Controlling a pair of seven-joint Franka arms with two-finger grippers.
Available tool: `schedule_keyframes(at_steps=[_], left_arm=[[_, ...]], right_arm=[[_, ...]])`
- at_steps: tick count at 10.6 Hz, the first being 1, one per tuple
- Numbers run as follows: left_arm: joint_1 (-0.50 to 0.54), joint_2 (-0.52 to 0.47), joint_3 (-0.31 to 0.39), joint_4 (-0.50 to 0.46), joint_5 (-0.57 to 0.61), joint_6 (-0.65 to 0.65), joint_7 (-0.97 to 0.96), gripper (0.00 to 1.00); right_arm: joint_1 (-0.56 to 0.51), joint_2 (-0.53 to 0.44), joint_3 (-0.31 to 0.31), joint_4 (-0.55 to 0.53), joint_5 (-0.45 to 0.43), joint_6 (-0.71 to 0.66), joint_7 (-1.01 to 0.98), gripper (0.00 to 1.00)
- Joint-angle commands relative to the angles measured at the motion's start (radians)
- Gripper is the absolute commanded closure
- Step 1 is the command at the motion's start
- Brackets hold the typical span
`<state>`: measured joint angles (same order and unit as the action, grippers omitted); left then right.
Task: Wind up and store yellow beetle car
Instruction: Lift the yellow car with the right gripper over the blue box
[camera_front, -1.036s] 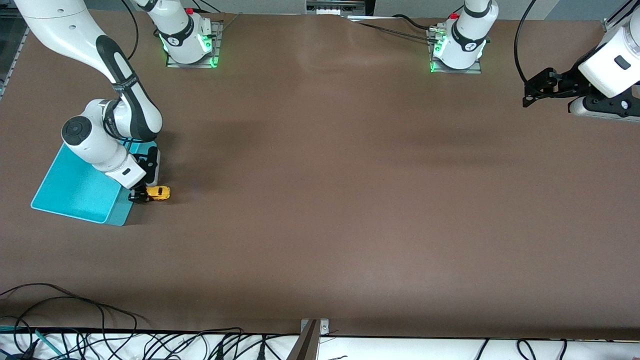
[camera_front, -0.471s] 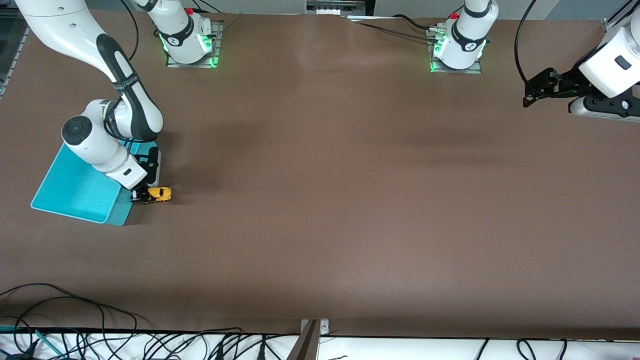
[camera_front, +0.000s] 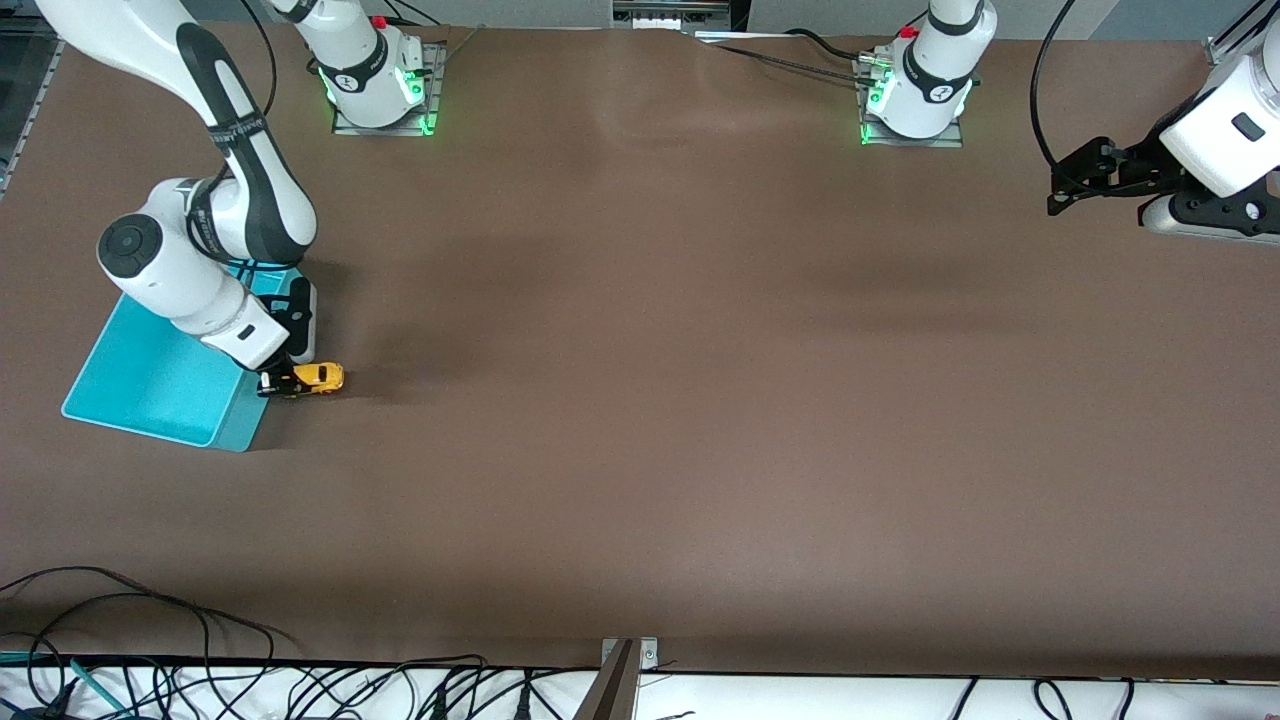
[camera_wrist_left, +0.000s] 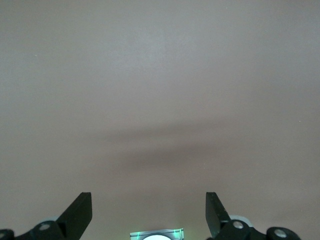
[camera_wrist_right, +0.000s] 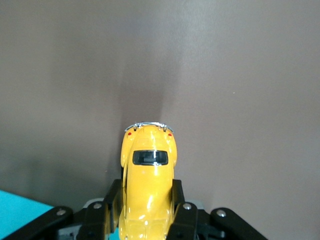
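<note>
The yellow beetle car (camera_front: 318, 377) is a tiny rounded toy with dark windows, held just beside the turquoise bin (camera_front: 150, 385) at the right arm's end of the table. My right gripper (camera_front: 282, 382) is shut on the car's sides. In the right wrist view the car (camera_wrist_right: 146, 180) sits between the black fingers (camera_wrist_right: 178, 205), its chrome bumper pointing away from the gripper. My left gripper (camera_front: 1062, 188) is open and empty, waiting over the left arm's end of the table; its fingertips (camera_wrist_left: 216, 210) stand wide apart in the left wrist view.
The bin's corner shows in the right wrist view (camera_wrist_right: 20, 212). Both arm bases (camera_front: 378, 75) stand along the table's edge farthest from the front camera. Cables (camera_front: 150, 640) lie at the edge nearest it.
My right arm has shifted a little away from the front camera and lifted slightly, the car still in its grip. The left arm has not moved.
</note>
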<state>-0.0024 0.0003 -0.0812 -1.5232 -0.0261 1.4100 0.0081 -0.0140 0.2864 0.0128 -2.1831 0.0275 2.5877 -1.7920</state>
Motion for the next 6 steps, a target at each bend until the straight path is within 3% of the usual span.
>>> schedule_keyframes(at_steps=[1,6], left_arm=[[-0.001,0.015,-0.003,0.029,0.008,-0.019,-0.007,0.0],[0.001,0.015,0.0,0.029,0.008,-0.019,-0.007,0.0]], right_arm=[[-0.012,-0.079,0.01,-0.01,0.012,-0.088,-0.023,1.0],[-0.061,-0.187,0.009,0.006,0.002,-0.244,-0.131,1.0]])
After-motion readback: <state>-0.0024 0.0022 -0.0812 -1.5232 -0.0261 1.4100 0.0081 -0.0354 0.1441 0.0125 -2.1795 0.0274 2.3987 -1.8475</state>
